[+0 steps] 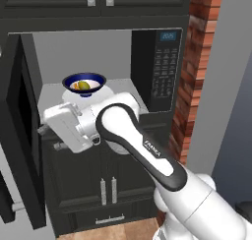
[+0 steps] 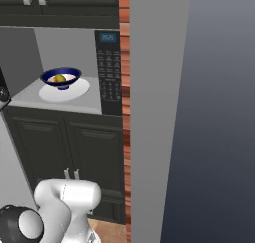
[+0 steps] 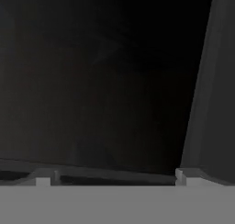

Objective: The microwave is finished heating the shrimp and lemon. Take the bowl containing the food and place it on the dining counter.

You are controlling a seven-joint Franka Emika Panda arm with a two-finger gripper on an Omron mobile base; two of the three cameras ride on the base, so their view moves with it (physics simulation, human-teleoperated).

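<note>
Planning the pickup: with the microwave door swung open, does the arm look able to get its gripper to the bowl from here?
Probably yes. The microwave door stands wide open and the bowl sits alone on the turntable plate near the middle. The gripper, jaws open, faces the dark door, so it must turn toward the cavity first.

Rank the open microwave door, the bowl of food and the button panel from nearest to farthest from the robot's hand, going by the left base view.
From the gripper:
1. Microwave door, just left.
2. Bowl, above, inside.
3. Button panel, far right.
</note>
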